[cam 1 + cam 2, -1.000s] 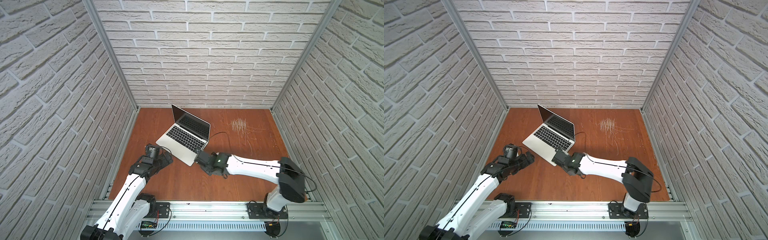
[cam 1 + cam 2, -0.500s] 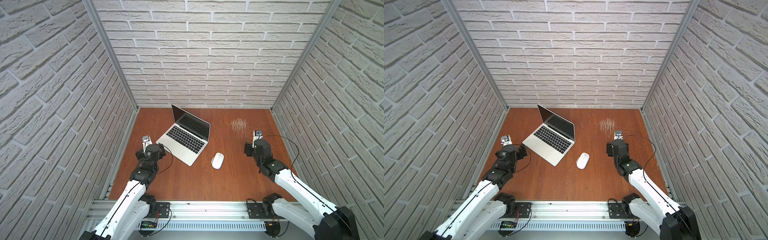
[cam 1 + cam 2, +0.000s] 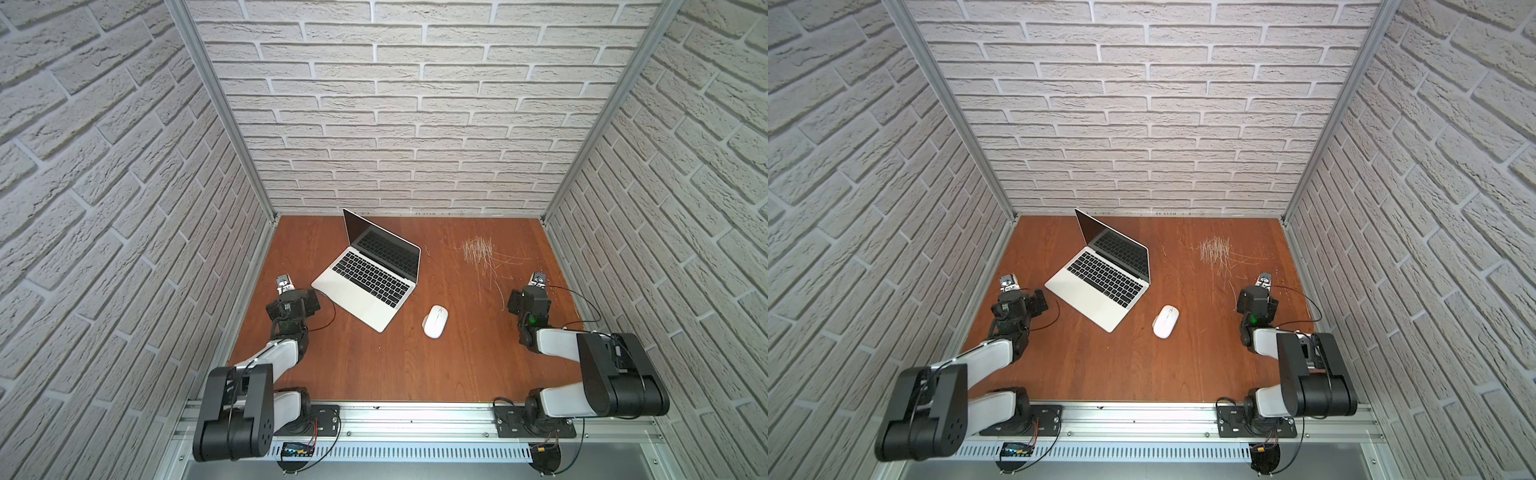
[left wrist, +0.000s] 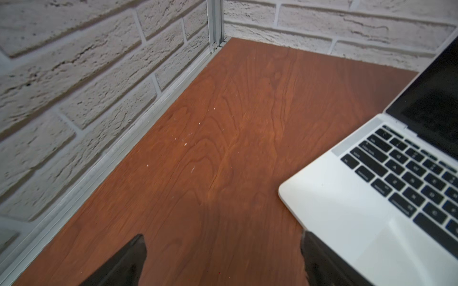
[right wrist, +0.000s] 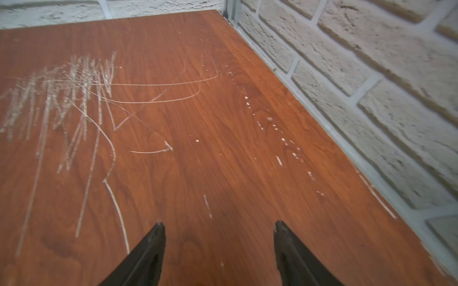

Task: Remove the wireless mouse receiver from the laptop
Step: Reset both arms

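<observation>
Right wrist view: the right gripper (image 5: 218,237) has its jaws apart with nothing between them. Ahead of it is only the scratched wooden table (image 5: 223,161), beside the brick-pattern side wall. In the left wrist view the left gripper (image 4: 223,250) also stands wide and empty, low over the table just beside the near left corner of the laptop (image 4: 359,205).

In both top views the laptop (image 3: 365,291) (image 3: 1100,286) sits open and angled, left of the table's middle. A white mouse (image 3: 435,321) lies near its front right corner, and both arms are folded back at their own sides.

No receiver shows on any laptop edge, on the table or in either gripper; it may simply be too small to see. So I cannot tell whether it is still plugged in. The parked arms suggest the pull is either over or not yet begun.

A second ago the right arm was stretched across the table with its gripper at the laptop's near right edge, over the spot where the mouse now shows. The left gripper then sat close to the laptop's near left corner. Half a second ago both arms were already drawn back, and they have since folded back further at their sides. The laptop itself has not shifted.
</observation>
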{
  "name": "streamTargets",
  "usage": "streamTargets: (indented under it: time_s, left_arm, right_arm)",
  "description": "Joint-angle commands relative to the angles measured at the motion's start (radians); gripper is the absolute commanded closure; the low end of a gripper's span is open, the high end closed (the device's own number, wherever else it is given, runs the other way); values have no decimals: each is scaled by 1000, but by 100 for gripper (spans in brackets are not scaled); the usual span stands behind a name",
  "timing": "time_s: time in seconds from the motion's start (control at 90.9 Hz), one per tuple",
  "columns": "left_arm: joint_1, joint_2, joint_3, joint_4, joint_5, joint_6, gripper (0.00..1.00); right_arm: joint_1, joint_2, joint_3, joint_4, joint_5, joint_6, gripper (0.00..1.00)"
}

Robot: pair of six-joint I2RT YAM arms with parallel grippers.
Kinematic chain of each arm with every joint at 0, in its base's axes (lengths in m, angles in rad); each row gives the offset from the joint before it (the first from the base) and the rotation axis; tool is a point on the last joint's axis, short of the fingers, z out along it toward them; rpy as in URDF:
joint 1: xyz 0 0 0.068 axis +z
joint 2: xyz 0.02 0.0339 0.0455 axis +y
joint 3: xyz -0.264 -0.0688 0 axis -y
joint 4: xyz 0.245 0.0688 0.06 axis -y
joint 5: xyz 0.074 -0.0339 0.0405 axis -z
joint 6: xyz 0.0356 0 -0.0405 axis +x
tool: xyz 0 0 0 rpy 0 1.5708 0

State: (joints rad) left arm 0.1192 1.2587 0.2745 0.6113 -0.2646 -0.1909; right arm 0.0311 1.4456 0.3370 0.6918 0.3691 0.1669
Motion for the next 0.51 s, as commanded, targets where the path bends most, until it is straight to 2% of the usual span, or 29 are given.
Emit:
streamTargets:
  time_s: [0.0,0.066,0.121,0.165,0.209,0.231,0.264,0.297,0.319,0.363,0.495]
  left_arm:
    - [23,91,22,246,125,25,2]
    - [13,206,29,354,147,41,2]
    - [-23,295,58,393,116,80,2]
    - [-33,277,103,260,133,97,2]
    - [-31,286,111,269,143,100,2]
    - [-31,285,112,264,145,100,2]
    - [-32,290,112,268,141,102,2]
    - [-32,287,113,261,142,102,2]
    - [-32,289,112,266,142,102,2]
    - [-32,286,113,262,141,103,2]
    - [-37,288,111,268,136,104,2]
  right_arm:
    - [4,57,-12,254,-149,-56,31]
    - [4,123,-28,389,-164,-64,29]
    - [4,71,25,212,-165,-61,29]
    - [3,100,36,234,-163,-62,29]
    - [4,103,36,255,-165,-63,27]
    - [4,88,49,196,-164,-61,26]
    - [4,83,51,173,-164,-62,19]
    - [4,101,42,216,-168,-64,3]
    - [4,102,42,223,-168,-64,0]
    - [3,85,53,171,-166,-63,1]
    - [5,84,47,184,-168,-66,1]
